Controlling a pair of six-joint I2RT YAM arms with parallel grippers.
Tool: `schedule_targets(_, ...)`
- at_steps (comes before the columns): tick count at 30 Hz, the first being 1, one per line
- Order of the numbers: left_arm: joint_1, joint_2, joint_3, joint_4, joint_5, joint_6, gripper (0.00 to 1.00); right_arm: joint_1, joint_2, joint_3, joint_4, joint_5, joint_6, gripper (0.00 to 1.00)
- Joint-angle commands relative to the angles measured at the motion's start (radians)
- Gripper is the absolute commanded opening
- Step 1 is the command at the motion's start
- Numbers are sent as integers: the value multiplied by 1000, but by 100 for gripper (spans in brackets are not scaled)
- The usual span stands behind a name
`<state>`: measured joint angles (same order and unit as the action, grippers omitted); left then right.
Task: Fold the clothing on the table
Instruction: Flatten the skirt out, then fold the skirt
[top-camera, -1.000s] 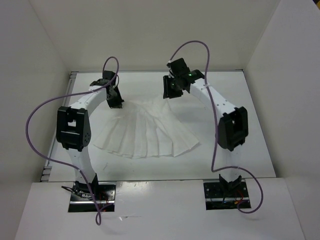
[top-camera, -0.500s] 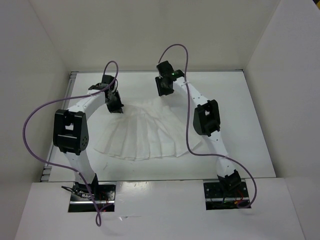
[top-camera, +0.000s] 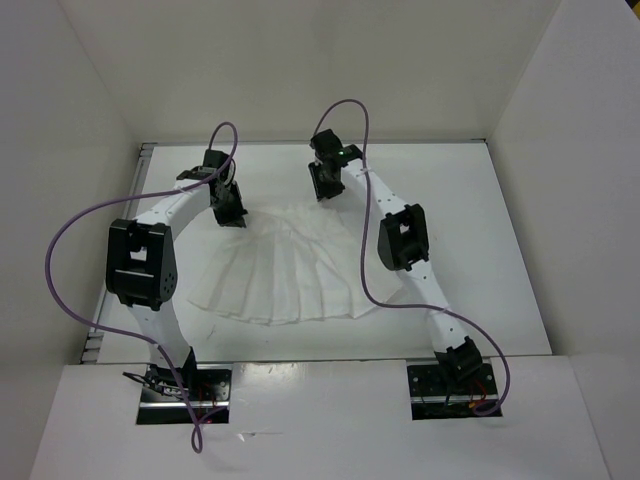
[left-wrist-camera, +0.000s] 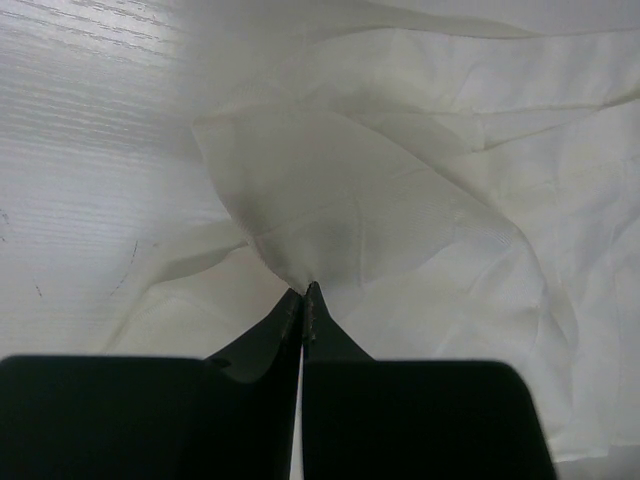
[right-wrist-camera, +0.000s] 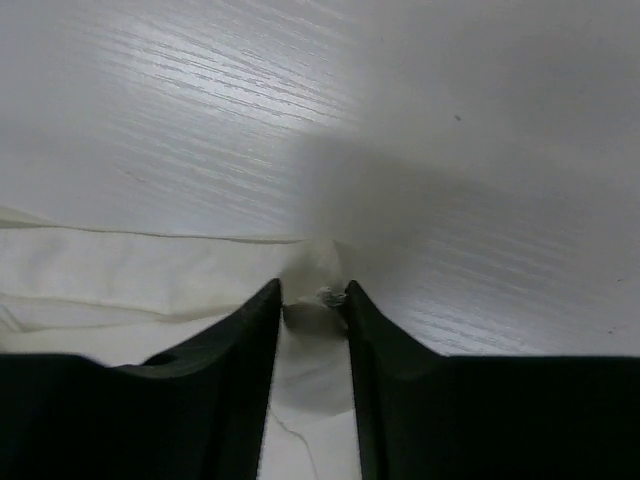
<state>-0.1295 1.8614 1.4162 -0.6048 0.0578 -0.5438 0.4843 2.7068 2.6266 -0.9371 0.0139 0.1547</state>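
The clothing (top-camera: 290, 270), a white pleated fan of thin fabric, lies spread on the table (top-camera: 480, 250). My left gripper (top-camera: 232, 215) sits at its far left corner. In the left wrist view that gripper (left-wrist-camera: 305, 290) is shut on a pinched peak of the clothing (left-wrist-camera: 400, 200), which rises from the surface in a small tent. My right gripper (top-camera: 322, 188) is down at the garment's far right corner. Its jaws (right-wrist-camera: 313, 292) stand open, straddling a small bunched corner of the clothing (right-wrist-camera: 120, 270), with bare table (right-wrist-camera: 450, 150) beyond.
White upright walls (top-camera: 60, 150) close in the table on the left, back and right. The table's grey far edge (top-camera: 420, 141) runs just behind both grippers. Purple cables (top-camera: 60, 250) loop off each arm. Both arm bases (top-camera: 180, 385) sit at the near edge.
My right arm has swung left and down from above bare table to the garment's far right corner. The left gripper has kept its hold and barely moved.
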Motion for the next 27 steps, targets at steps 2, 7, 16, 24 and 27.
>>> schedule_targets(2,7,-30,12,-15,16,35,0,-19,-7,23,-35,-23,-1,19)
schedule_targets(7,28,-30,-19,-15,-3,44,0,-48,-42,12,-36,7,9,0)
schedule_targets(16,105,2,-25,7,-81,44,0,-252,-65,95,-141,97,109,0)
schedule_targets(24,105,93,52,36,34,44,0,-257,-128,142,-154,-12,99,55)
schedule_targets(27,105,120,75,36,45,44,0,-257,-168,113,-141,-34,86,57)
